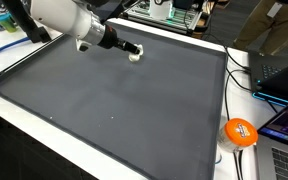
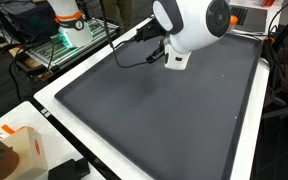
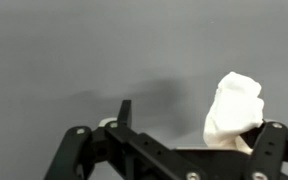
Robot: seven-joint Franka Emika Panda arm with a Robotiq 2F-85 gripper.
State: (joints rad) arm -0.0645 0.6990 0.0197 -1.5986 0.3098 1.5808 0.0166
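The gripper (image 1: 133, 51) stands wide open, clasping nothing, low over the dark mat (image 1: 114, 100), with a crumpled white wad (image 3: 232, 110) covering the tip of one finger, while the arm (image 1: 59, 15) reaches out low, slanting down.

Wrist view: gripper (image 3: 174, 150) cut off by the bottom edge, white lump (image 3: 232, 108) partly behind one finger | exterior view: white lump (image 1: 136, 56) too small to identify | exterior view: arm (image 2: 189, 25) hides gripper | laptop (image 1: 287, 152) cut by edge
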